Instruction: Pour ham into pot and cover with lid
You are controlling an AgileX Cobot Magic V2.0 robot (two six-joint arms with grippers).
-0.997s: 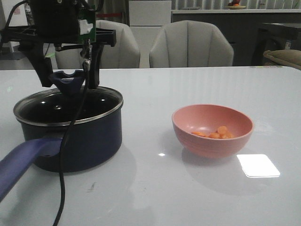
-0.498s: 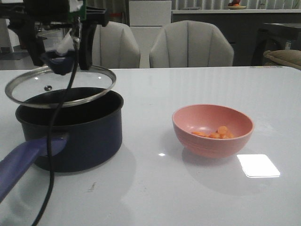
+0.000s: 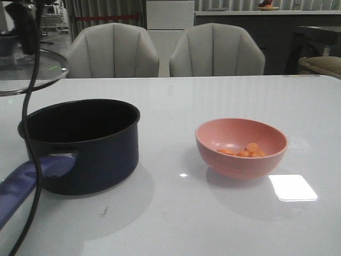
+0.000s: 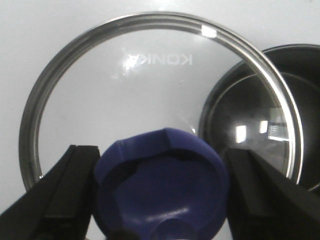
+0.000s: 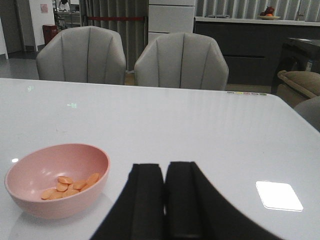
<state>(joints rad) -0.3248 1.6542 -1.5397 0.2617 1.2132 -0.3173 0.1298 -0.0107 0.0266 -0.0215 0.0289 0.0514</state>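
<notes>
The dark navy pot [image 3: 90,154] stands uncovered at the table's left, its purple-blue handle [image 3: 18,186] pointing toward the front. My left gripper [image 4: 160,197] is shut on the blue knob [image 4: 160,175] of the glass lid [image 4: 150,85] and holds it in the air above and to the left of the pot; the lid shows at the front view's left edge [image 3: 50,69]. The pot also shows in the left wrist view [image 4: 307,90]. The ham [image 3: 246,151] lies as orange slices in the pink bowl [image 3: 240,160]. My right gripper [image 5: 165,200] is shut and empty, to the right of the bowl [image 5: 30,200].
A black cable [image 3: 29,160] hangs from the left arm across the pot's front. Two grey chairs [image 3: 216,50] stand behind the table's far edge. A bright light patch [image 3: 292,188] lies on the tabletop in front of the bowl, to its right.
My left gripper has lifted the lid off the pot and carried it up and to the left, nearly out of the front view. The pot now stands uncovered.
</notes>
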